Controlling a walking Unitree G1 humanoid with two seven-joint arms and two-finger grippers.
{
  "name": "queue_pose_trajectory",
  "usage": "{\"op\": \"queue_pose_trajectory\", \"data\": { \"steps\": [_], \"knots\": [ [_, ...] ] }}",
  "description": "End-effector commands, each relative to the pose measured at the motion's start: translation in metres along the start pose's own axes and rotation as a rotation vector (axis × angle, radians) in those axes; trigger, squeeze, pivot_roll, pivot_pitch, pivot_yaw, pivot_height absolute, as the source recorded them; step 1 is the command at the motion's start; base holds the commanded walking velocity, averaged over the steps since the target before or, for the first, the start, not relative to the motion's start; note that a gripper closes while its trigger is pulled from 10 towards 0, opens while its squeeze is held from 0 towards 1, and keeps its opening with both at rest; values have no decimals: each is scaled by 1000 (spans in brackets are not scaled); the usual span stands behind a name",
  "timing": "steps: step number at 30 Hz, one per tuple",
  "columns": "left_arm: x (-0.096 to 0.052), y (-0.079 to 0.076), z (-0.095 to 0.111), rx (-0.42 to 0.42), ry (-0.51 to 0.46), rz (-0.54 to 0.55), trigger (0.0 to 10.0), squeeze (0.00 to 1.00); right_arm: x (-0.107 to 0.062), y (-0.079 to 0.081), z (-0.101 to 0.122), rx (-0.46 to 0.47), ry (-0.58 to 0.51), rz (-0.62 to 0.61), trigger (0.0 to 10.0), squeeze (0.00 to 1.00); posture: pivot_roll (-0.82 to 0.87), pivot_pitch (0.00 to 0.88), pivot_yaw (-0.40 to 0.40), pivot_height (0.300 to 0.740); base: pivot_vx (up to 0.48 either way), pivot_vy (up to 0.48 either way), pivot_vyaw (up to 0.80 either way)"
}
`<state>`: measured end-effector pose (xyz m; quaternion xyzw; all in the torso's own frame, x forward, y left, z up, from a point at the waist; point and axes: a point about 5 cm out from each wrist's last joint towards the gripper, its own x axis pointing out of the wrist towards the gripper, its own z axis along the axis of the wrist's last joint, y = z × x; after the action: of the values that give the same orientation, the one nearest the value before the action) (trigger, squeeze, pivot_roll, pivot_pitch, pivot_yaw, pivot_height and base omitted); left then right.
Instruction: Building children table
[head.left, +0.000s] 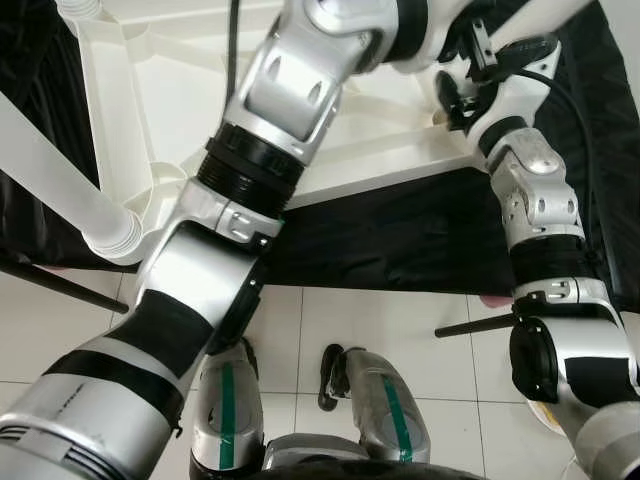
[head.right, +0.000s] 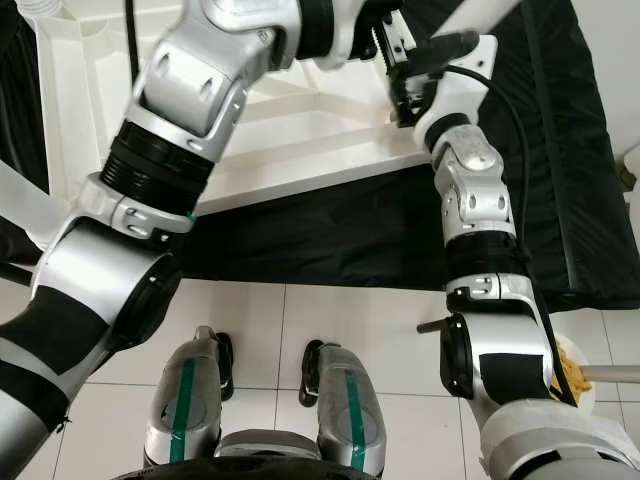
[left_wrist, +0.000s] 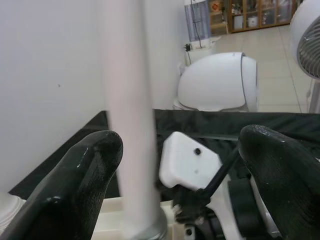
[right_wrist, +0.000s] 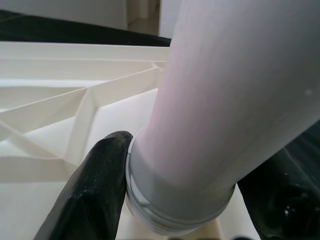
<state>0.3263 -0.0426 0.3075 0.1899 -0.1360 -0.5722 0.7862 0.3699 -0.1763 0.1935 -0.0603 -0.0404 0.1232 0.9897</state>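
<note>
In the left eye view, the white tabletop (head.left: 400, 140) is seen lying upside down on a black cloth (head.left: 400, 240), its ribbed underside up; one fitted table leg (head.left: 60, 190) stands in the near left corner socket. The right gripper (head.left: 452, 100) is placed at the near right corner, where a second leg is being seated — this is judged to be the leg-fitting step.

In the right eye view, the left arm (head.right: 200, 90) is seen reaching across the tabletop toward the same corner, above the right gripper.

In the left wrist view, the left gripper (left_wrist: 175, 165) is held apart, its fingers (left_wrist: 80, 180) well clear on either side of the upright white leg (left_wrist: 131, 115), nothing clamped.

In the right wrist view, the right gripper's fingers (right_wrist: 95, 190) are set on both sides of the leg's grey threaded collar (right_wrist: 170, 210), one touching it; whether it is truly clamped cannot be told. The leg's long axis rises from the socket, slightly tilted in this view.

Next, a firm grasp and a push or twist along that axis would be called for — straight into the socket
</note>
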Motion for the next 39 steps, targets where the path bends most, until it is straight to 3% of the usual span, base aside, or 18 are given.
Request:
{"op": "queue_pose_trajectory", "data": {
  "steps": [1,8,12,18,19,24,39],
  "knots": [
    [3,13,7,28,-15,264,10000,0,1,-3,8,-42,-6,17,10000,0,56,70,-111,740,0,0,0],
    [3,25,8,20,3,324,10000,0,3,6,12,-83,-8,102,10000,0,57,71,-121,740,0,0,0],
    [-4,41,11,25,20,391,10000,0,3,7,14,-107,-16,124,10000,0,59,68,-122,740,0,0,0],
    [-11,52,11,24,27,433,10000,0,3,8,15,-113,-17,135,10000,0,64,60,-119,740,0,0,0],
    [-17,61,10,9,37,471,10000,0,4,10,16,-122,-27,151,10000,0,67,57,-116,740,0,0,0],
    [-21,69,10,-2,42,496,10000,0,6,13,18,-127,-34,168,10000,0,73,53,-113,740,0,0,0],
    [-9,68,32,-71,-61,412,10000,0,8,26,21,-133,-53,273,10000,0,82,37,-110,740,0,0,0]
  ]
}}
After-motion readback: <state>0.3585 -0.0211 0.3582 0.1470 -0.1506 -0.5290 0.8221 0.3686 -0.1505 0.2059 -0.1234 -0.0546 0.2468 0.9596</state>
